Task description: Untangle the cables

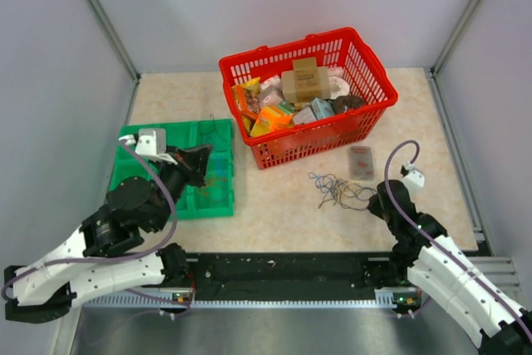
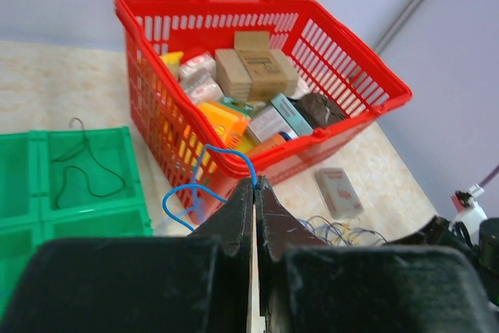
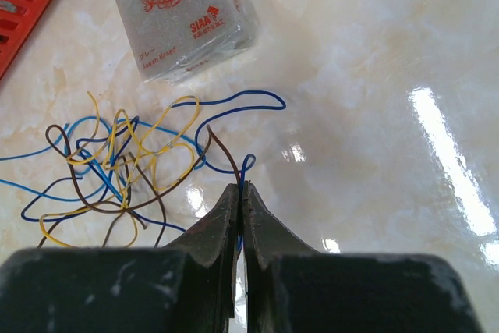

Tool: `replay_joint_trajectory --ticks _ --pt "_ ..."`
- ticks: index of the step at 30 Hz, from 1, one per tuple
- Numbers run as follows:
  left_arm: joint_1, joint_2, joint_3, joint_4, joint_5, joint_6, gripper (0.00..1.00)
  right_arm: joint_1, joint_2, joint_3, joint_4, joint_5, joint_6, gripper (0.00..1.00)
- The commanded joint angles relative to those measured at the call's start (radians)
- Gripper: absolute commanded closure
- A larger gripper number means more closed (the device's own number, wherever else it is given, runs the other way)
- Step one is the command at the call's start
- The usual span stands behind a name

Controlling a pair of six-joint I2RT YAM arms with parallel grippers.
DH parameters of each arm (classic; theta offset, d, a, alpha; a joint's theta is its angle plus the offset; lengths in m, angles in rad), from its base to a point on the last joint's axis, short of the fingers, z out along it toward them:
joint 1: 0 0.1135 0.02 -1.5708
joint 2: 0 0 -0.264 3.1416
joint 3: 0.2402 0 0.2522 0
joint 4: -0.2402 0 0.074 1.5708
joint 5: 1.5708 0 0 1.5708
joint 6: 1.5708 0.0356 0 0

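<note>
I see a beige marbled table (image 1: 274, 222), pale grey walls (image 1: 249, 6) behind and beside it, metal posts (image 1: 104, 18) at its far corners.

Bright overhead light, glare streaks on table (image 3: 444, 161)

The basket (image 1: 316, 140) stands at the back of the table (image 1: 274, 205), with boxes (image 1: 305, 81) inside it. Left of the basket and nearer the arms lies the tray (image 1: 218, 199), with a loose cable (image 2: 86, 143) in one of its compartments. The left gripper (image 2: 255, 193) hangs over that tray, pinching a single strand (image 2: 181, 188). Just before the basket's right front corner lies a packet (image 1: 361, 161). Left of the packet, before the basket, lies the tangle of cables (image 1: 337, 189), with the right gripper (image 3: 240, 196) clamped on its right edge.
</note>
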Motion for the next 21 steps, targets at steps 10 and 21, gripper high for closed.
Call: replay_joint_trajectory --ticks 10,21 --pt "0.132 0.123 0.241 -0.299 -0.223 0.093 1.00 -0.012 -0.032 0.025 0.056 -0.021 -0.077 1.00" --pt "0.662 0.287 0.281 -0.406 0.178 -0.083 1.00 -0.012 -0.072 0.014 0.063 -0.047 -0.097 1.00"
